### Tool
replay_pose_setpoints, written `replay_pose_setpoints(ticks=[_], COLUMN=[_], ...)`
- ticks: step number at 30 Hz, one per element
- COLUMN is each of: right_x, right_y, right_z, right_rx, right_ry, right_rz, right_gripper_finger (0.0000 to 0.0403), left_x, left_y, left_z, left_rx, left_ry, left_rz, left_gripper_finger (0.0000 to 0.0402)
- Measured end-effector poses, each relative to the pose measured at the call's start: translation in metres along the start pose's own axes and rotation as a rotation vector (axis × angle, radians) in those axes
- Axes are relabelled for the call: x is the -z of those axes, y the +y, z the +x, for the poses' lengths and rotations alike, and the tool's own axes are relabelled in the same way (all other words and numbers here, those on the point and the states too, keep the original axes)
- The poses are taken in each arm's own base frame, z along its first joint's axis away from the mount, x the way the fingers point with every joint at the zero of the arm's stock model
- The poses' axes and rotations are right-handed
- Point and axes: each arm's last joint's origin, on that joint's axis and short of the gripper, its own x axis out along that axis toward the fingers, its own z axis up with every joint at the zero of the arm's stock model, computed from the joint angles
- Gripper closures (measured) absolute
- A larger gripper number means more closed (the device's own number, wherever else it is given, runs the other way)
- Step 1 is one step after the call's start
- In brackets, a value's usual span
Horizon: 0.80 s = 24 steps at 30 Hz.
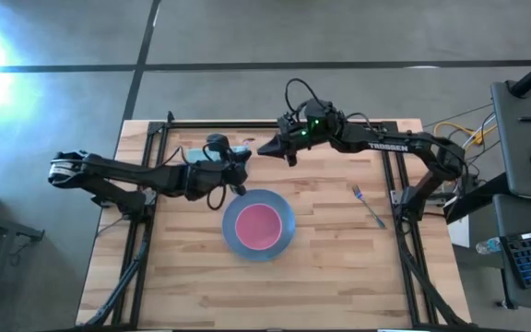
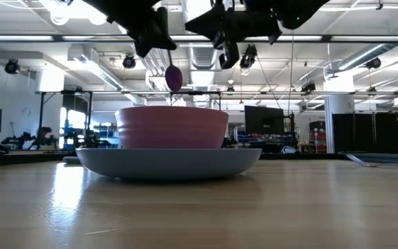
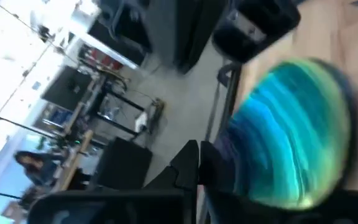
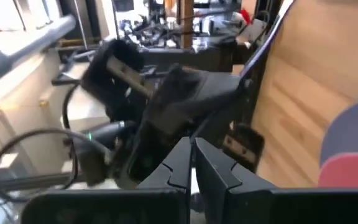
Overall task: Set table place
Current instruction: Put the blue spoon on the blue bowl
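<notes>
High view: the table (image 1: 339, 277), light butcher-block strips inside a black rail frame, carries a round blue plate (image 1: 282, 208) near its centre with a smaller pink bowl (image 1: 258, 225) sitting inside it. A slim pale fork (image 1: 368, 206) lies flat on the wood at about 3 o'clock from the plate, well apart from it. In the low view a purple-headed spoon (image 2: 173, 77) hangs head-down above the bowl's rim. The left gripper (image 1: 239, 181) sits between 11 and 12 o'clock from the plate, just beside its rim, fingers pressed together on the spoon. The right gripper (image 1: 267, 148) hovers at 12 o'clock from the plate, its fingers together and empty. White lettering on the right arm reads "TROSSEN".
</notes>
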Motion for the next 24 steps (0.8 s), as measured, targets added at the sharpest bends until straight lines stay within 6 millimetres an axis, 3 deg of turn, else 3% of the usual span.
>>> replay_pose_setpoints(ticks=[6, 13, 17, 24], right_x=[-0.004, -0.010, -0.010, -0.008], right_y=[-0.002, 0.003, 0.005, 0.006], right_z=[-0.019, -0.035, -0.038, -0.039], right_rx=[0.106, 0.116, 0.119, 0.120], right_ry=[-0.032, -0.069, -0.070, -0.060], right_rz=[0.009, -0.021, -0.058, -0.082], right_gripper_finger=[0.0390, 0.0390, 0.0390, 0.0390], left_x=[0.000, -0.002, -0.004, 0.000], left_y=[0.015, 0.044, 0.060, 0.080], left_z=[-0.015, -0.034, -0.046, -0.066], left_rx=[0.076, 0.279, 0.299, 0.349], left_ry=[-0.074, -0.189, -0.219, -0.140], left_rz=[-0.140, -0.380, -0.621, -1.208], left_gripper_finger=[0.0401, 0.0402, 0.0402, 0.0402])
